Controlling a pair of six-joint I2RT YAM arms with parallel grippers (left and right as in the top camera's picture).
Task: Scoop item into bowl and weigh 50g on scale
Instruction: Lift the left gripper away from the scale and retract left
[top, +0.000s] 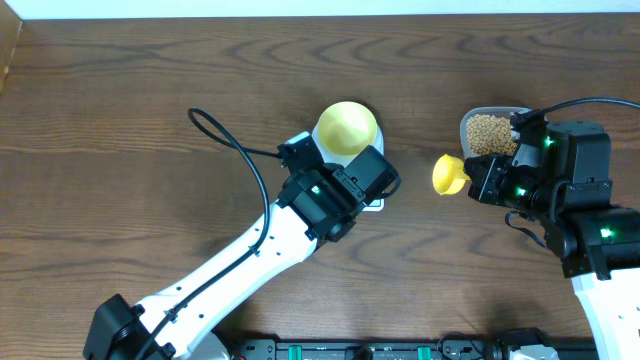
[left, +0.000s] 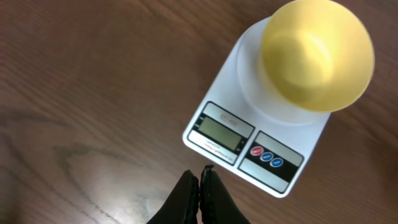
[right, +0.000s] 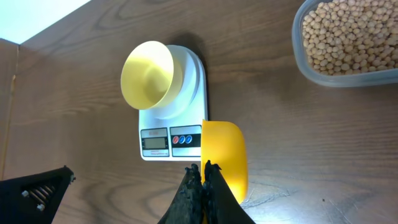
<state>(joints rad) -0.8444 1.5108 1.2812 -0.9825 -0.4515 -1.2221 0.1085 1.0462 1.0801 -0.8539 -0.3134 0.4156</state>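
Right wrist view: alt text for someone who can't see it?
The right gripper holds a yellow scoop over a wooden table. Beyond it an empty bowl sits on a scale, a tub of beans at upper right.

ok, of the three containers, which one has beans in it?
The clear plastic tub, full of tan beans. The pale-yellow bowl on the scale and the yellow scoop both look empty.
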